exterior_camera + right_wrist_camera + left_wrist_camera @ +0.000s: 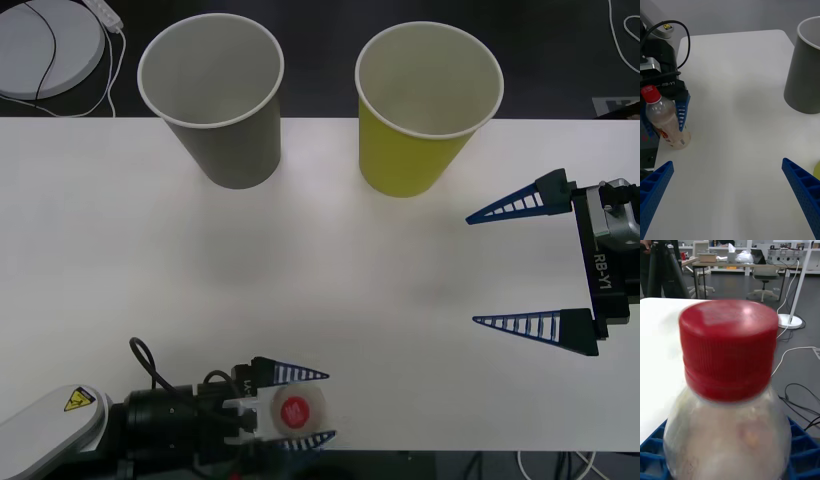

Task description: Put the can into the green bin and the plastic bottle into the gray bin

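Observation:
The plastic bottle [293, 410], clear with a red cap, stands at the table's front edge. My left gripper [322, 407] is closing on it, one blue finger on each side. In the right wrist view the bottle [668, 120] is upright on the table with a left finger [683, 110] against it. Its red cap [728, 348] looms close in the left wrist view. The gray bin [215, 100] stands at the back left and the green bin [425, 110] at the back right. My right gripper [473, 270] hovers open at the right, in front of the green bin. The can is out of view.
A white round disc with a cable [45, 45] lies on the floor beyond the table's back left corner. The white table [300, 260] stretches bare between the bins and the grippers. The gray bin [805, 75] also stands ahead of my right fingers.

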Controlling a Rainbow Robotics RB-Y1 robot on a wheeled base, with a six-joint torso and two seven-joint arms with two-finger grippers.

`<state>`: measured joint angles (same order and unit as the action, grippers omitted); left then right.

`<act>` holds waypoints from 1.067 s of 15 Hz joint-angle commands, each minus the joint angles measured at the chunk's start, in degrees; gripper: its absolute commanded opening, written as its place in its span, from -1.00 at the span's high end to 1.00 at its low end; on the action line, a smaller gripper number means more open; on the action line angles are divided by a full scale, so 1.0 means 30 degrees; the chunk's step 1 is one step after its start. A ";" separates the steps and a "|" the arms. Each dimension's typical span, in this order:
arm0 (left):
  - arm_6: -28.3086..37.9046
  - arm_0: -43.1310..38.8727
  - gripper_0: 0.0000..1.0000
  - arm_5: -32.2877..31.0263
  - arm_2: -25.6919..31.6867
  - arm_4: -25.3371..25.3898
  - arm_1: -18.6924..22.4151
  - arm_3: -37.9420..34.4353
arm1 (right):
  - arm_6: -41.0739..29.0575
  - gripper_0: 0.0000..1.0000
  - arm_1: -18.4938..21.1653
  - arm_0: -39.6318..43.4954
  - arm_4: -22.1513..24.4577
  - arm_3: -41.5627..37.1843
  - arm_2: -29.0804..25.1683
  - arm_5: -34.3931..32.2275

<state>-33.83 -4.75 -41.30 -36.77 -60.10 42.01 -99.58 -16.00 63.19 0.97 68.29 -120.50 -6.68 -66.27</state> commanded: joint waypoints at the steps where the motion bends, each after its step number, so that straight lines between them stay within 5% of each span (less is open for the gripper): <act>1: 0.0084 0.0000 1.00 -0.0003 -0.0018 -0.0004 0.0000 0.0001 | 0.0002 -1.00 0.0000 0.0000 -0.0001 0.0000 0.0000 0.0000; 7: 0.0113 0.0029 1.00 -0.0003 -0.0018 0.0172 0.0030 -0.0087 | 0.0002 -1.00 0.0000 0.0000 -0.0001 0.0000 0.0000 0.0000; 16: 0.0523 -0.0059 1.00 -0.0003 0.0392 0.1812 0.2110 -0.2255 | 0.0002 -1.00 0.0000 0.0000 -0.0001 0.0000 0.0000 0.0000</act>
<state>-32.33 -4.85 -41.30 -35.68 -55.00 47.90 -105.94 -16.00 63.19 0.97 68.29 -120.50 -6.68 -66.27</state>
